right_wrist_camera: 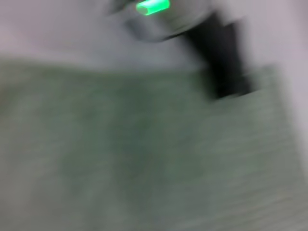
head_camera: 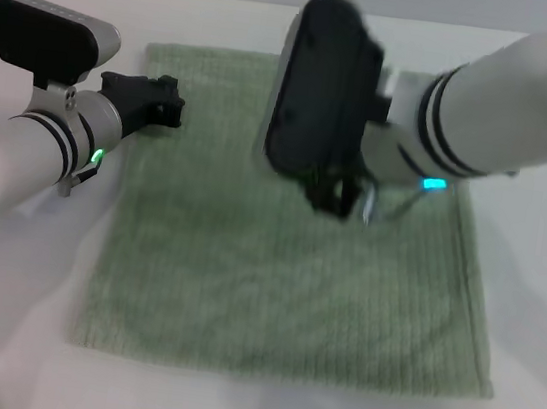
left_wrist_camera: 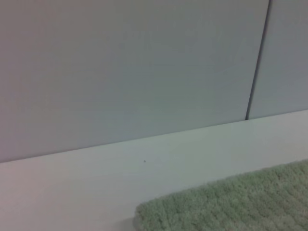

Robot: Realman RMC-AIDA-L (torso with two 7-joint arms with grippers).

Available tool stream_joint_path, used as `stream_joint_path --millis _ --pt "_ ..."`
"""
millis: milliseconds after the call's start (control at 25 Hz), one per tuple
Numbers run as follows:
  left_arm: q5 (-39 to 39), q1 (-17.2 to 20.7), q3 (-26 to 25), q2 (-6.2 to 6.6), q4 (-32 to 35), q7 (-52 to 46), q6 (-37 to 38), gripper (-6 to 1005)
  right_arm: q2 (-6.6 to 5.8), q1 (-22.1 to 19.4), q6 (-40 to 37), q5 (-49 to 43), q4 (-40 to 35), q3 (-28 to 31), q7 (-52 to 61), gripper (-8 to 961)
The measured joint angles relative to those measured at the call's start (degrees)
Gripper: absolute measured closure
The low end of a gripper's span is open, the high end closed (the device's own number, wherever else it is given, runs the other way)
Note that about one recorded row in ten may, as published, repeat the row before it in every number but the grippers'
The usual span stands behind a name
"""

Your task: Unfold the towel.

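The towel (head_camera: 276, 265), pale sage green with a ribbed weave, lies spread flat as one rough square on the white table (head_camera: 12, 352). My left gripper (head_camera: 162, 101) is low at the towel's left edge, near its far left corner. My right gripper (head_camera: 339, 201) hangs over the towel's middle, a little to the right, mostly hidden under its dark wrist housing (head_camera: 320, 80). The left wrist view shows a towel corner (left_wrist_camera: 226, 207) on the table. The right wrist view is blurred; it shows the towel (right_wrist_camera: 144, 159) and the left gripper (right_wrist_camera: 224, 62) farther off.
The white table surrounds the towel on all sides. A pale wall (left_wrist_camera: 130, 62) with a dark vertical seam (left_wrist_camera: 257, 60) stands behind the table's far edge.
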Motion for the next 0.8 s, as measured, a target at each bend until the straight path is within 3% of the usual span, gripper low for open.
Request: stream_joint_path --millis 40,80,160,240,280,400,440,480,640,800 --pt "0.0 0.3 0.0 0.0 -0.6 0.0 0.1 904 0.01 -2.2 -7.2 -3.0 -0.3 0.4 1.2 721" --pt "0.0 0.3 0.0 0.0 -0.6 0.0 0.1 904 0.01 -2.2 -7.2 -3.0 -0.3 0.4 1.2 721" --pt "0.0 1.0 0.0 0.02 -1.3 0.0 0.9 903 0.01 -4.9 -14.3 -4.7 -1.2 1.2 1.8 721" --pt "0.0 2.7 -0.2 0.08 -2.7 -0.1 4.8 903 0.07 -10.5 -28.6 -5.7 -3.1 2.3 2.0 721" --pt "0.0 2.7 -0.2 0.08 -2.7 -0.1 4.8 902 0.07 -10.5 -28.6 -5.7 -3.1 2.3 2.0 721" --pt "-0.1 5.9 -1.6 0.13 -3.5 -0.5 13.4 901 0.26 -15.2 -41.3 -5.5 -3.4 2.7 2.0 721" --pt "-0.1 8.6 -2.8 0.14 -3.6 -0.5 21.2 901 0.29 -18.1 -49.8 -5.4 -2.4 2.5 2.0 720" --pt "-0.1 8.6 -2.8 0.14 -3.6 -0.5 21.2 900 0.29 -18.1 -49.8 -5.4 -2.4 2.5 2.0 720" --pt "-0.3 14.0 -5.9 0.01 -3.1 -0.7 35.7 899 0.3 -21.6 -64.4 -5.1 2.0 1.3 2.4 718" --pt "-0.4 15.8 -7.3 -0.06 -2.8 -0.7 40.7 897 0.3 -22.3 -70.8 -5.0 4.5 1.2 3.3 711"
